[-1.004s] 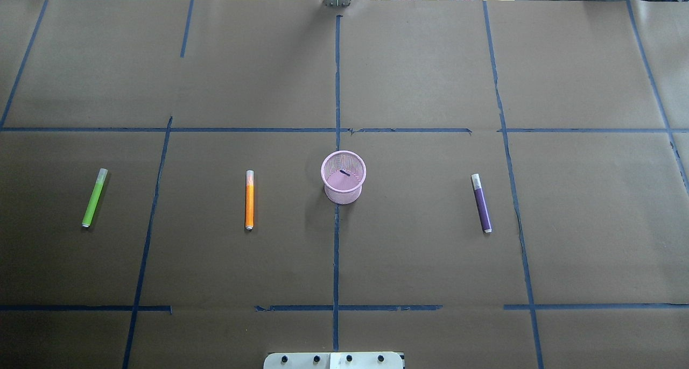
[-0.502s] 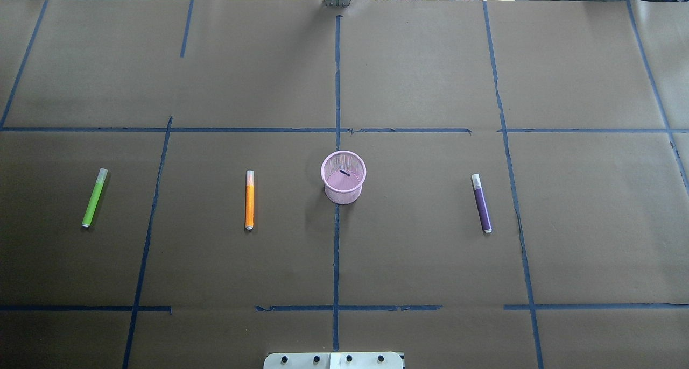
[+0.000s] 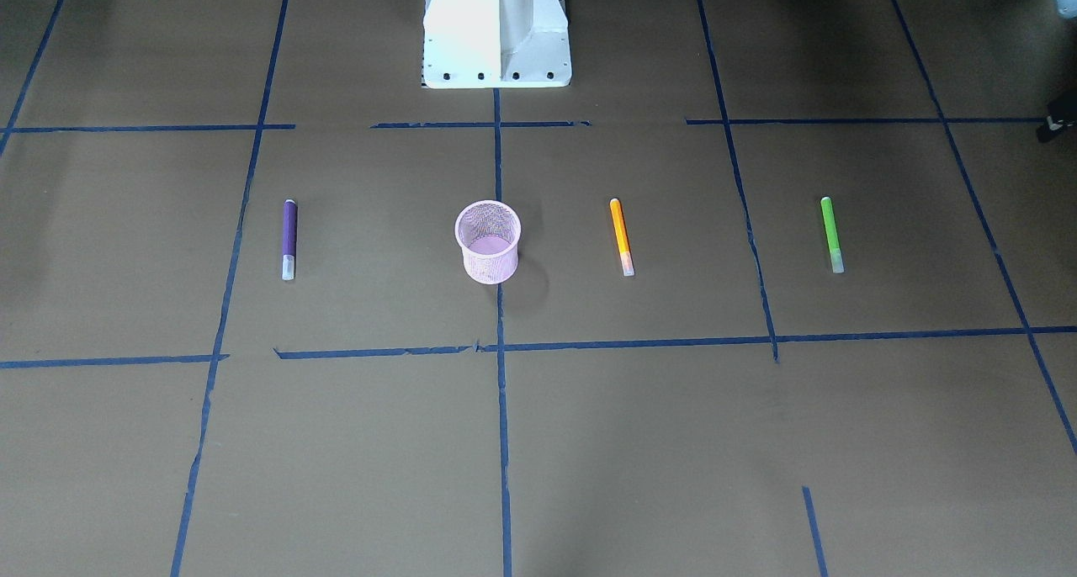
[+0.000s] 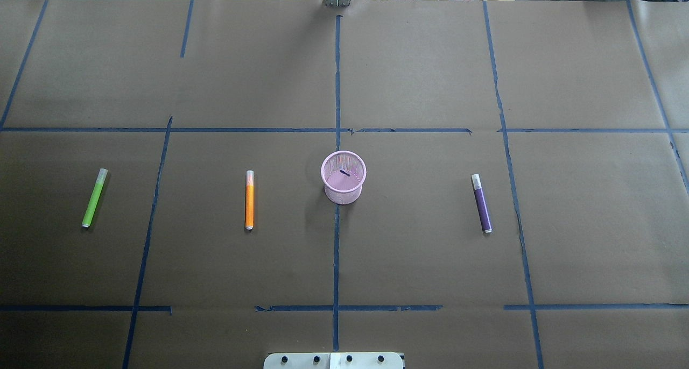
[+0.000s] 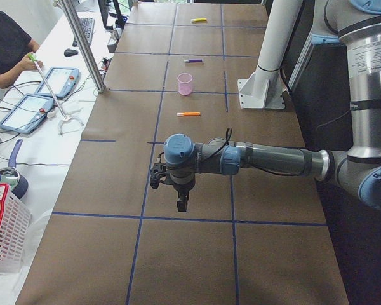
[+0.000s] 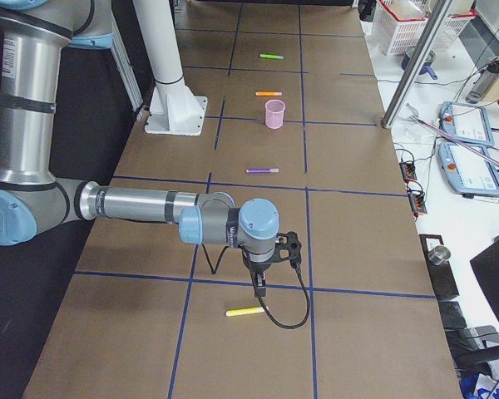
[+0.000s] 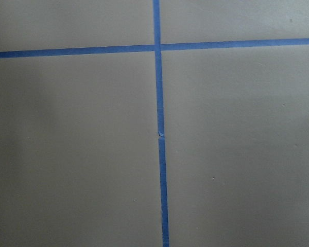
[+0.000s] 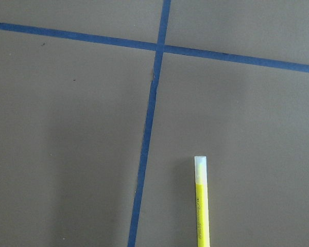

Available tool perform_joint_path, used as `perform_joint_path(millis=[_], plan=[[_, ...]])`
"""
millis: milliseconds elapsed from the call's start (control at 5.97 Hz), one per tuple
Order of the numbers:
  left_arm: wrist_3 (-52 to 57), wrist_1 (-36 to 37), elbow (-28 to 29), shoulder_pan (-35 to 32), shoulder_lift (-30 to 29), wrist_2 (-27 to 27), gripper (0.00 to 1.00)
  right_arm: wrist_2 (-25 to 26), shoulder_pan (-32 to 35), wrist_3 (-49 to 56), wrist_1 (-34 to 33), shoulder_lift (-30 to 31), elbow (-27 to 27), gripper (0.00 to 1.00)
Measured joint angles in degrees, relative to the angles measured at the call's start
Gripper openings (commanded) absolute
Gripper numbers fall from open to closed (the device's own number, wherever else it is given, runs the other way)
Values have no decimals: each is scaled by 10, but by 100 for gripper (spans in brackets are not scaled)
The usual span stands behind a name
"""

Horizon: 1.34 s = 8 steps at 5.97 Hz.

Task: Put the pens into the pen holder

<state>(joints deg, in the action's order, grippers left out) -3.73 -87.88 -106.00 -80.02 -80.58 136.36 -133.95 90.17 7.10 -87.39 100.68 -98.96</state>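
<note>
Staying put since a second ago, the purple pen (image 4: 482, 203), orange pen (image 4: 249, 199) and green pen (image 4: 95, 198) lie outside the pen holder (image 4: 342, 194), well apart from the left gripper (image 5: 181, 205) and right gripper (image 6: 260, 291), whose finger spread cannot be told, so collecting is unstarted.

Links: silver-grey metal arm tubes (image 5: 273, 159).
Joints: capped with round blue covers (image 5: 178, 147).
Cable: thin black cable (image 6: 287, 320).
Base: white pedestal (image 3: 496, 30), fastened by dark screws (image 3: 481, 76).
Grippers: left gripper (image 5: 181, 204), right gripper (image 6: 260, 289), both black.

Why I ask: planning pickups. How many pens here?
4: green marker pen far left; orange marker pen left of pink mesh cup; purple marker pen right; yellow marker pen far right.
</note>
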Motion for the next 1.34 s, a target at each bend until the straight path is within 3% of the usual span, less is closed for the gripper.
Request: perform_joint_path(millis=[335,670,1339], plan=[[-87,-12,3,99,-49,-1,100,0,-2,0,0,0,4,100],[-128,-17,54,182,-122,-2,100,-1,-5,0,0,0,8,100],[-164,-18,170,215,-206,-1,100,-1,-8,1,0,0,9,100]])
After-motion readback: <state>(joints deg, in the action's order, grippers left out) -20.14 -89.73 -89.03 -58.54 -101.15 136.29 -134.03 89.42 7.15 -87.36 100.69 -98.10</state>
